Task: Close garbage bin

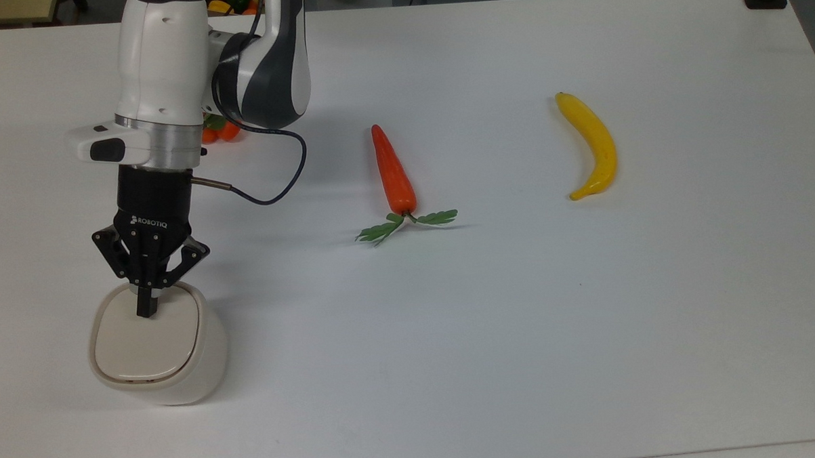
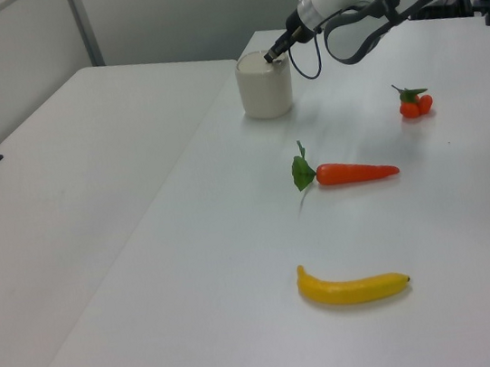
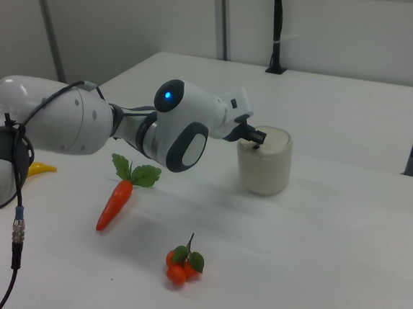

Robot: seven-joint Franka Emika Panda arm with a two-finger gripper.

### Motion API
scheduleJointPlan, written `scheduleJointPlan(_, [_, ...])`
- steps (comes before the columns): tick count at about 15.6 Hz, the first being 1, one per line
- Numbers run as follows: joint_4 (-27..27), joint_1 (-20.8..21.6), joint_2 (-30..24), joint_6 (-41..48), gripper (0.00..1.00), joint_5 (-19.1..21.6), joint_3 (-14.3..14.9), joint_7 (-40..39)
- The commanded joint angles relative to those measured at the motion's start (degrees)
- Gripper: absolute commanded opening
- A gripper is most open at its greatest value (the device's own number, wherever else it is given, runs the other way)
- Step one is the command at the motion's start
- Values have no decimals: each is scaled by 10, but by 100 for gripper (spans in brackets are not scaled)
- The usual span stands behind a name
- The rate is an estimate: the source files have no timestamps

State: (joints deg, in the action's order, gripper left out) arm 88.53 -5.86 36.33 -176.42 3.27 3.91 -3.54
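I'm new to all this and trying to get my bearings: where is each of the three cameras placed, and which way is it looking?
Top view: high above the table's edge, angled down on the white table; the arm and the gripper show, on the garbage bin.
Left view: low past the banana end, looking along the table to the bin; the arm enters at the left view's upper right.
Right view: behind the arm, its big joints near; gripper at the bin.
All three share the bin and the carrot.

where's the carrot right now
The carrot lies near the middle of the table in the top view, between the garbage bin toward the top view's left and the banana toward the top view's right, touching neither.
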Motion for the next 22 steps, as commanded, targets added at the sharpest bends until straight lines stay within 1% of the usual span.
scheduleJointPlan(1, [41,3,-49,5,0,-5,3,-2])
scheduleJointPlan(3, [39,3,-71,31,0,-4,3,-2])
scheduleJointPlan(6, [33,0,-116,143,0,-4,3,-4])
scheduleJointPlan(8, [33,1,-153,233,0,-1,3,-2])
scheduleJointPlan(12, [31,1,-223,439,1,2,4,-2])
scheduleJointPlan(14, [21,2,-251,536,12,15,4,1])
scheduleJointPlan(15, [14,2,-263,586,24,33,4,2])
scheduleJointPlan(16, [11,2,-279,633,41,51,4,2])
scheduleJointPlan(17, [11,3,-296,671,60,62,5,2])
scheduleJointPlan(18, [11,5,-313,707,78,64,5,3])
scheduleJointPlan(19, [10,7,-326,743,84,65,5,3])
scheduleJointPlan(20, [11,8,-339,776,95,65,5,3])
scheduleJointPlan(21, [11,9,-351,808,100,65,5,4])
scheduleJointPlan(22, [10,17,-362,836,100,65,4,4])
